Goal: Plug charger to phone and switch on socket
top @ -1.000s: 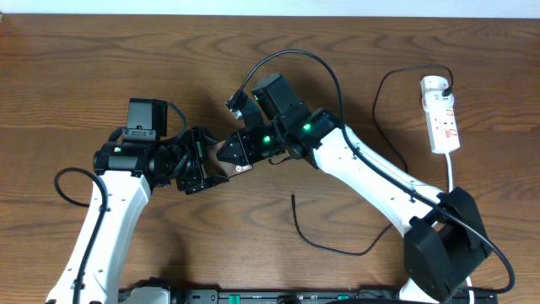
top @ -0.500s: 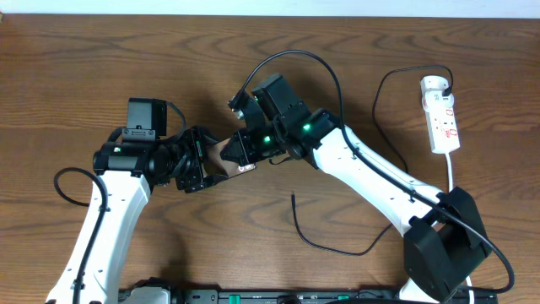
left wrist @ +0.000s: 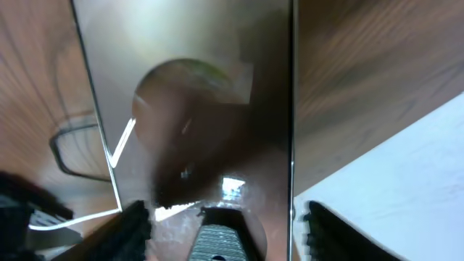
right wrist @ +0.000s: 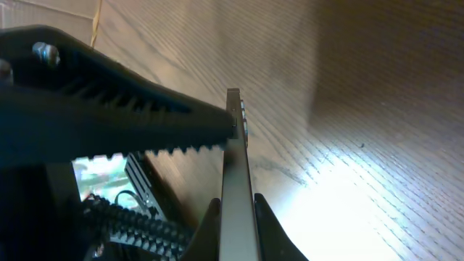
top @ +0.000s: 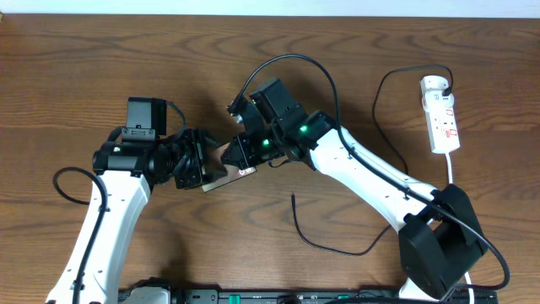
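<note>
Phone point(top: 221, 169) is hanging tilted at centre frame, the right gripper point(top: 240, 155) fingers pinching its thin edge. The left gripper point(top: 191, 165) fingers are flanking its sides, hold unclear. Risk: slab is slipping or twisting between arms while the charger point(top: 293, 199) tip is lying unreached, lower centre.

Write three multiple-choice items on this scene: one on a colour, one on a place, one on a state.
1. The socket has a body that is:
A. black
B. brown
C. white

2. The phone sits:
A. between the left hand and the right hand
B. beside the socket
C. alone at the far left

3. The connector tip of the charger is:
A. in the phone
B. loose on the table
C. under the socket

Answers:
1 C: the strip shows white against the wood.
2 A: both hands meet at it.
3 B: the tip ends on bare wood, apart from the phone.
</note>
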{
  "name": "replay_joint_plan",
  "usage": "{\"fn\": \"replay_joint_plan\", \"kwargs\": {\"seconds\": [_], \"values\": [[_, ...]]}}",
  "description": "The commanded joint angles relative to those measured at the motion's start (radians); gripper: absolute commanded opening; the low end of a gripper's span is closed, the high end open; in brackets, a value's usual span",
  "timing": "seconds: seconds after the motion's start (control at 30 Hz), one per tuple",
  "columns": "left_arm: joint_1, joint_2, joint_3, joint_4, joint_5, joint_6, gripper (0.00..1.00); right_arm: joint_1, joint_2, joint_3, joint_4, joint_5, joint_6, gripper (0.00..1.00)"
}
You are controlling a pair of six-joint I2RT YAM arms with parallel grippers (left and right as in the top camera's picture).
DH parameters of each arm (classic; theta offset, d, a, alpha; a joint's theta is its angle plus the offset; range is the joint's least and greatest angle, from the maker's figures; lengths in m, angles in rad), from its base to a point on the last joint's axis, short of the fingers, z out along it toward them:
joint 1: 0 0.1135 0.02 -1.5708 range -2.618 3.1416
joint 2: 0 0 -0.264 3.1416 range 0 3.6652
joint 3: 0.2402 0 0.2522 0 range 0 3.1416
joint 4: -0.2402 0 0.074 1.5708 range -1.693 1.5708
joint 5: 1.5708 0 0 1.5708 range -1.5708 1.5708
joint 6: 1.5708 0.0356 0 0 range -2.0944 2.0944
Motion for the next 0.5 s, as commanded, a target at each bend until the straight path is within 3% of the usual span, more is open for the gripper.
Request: {"fn": "replay_joint_plan", "kwargs": {"seconds": [0.0, 0.13, 0.47], "values": [[-0.001, -0.006, 0.005, -0.006, 0.018, 0.035, 0.75, -0.003, -0.011, 0.023, -0.001, -0.016, -0.015, 0.01], [0.0, -0.006, 0.005, -0.005, 0.045, 0.061, 0.83, -0.021, -0.011, 0.023, -0.003, -0.005, -0.015, 0.01], [0.0, -0.008, 0.005, 0.153, 0.206, 0.201, 0.85, -0.161, -0.011, 0.023, 0.0, 0.0, -0.011, 0.01]]}}
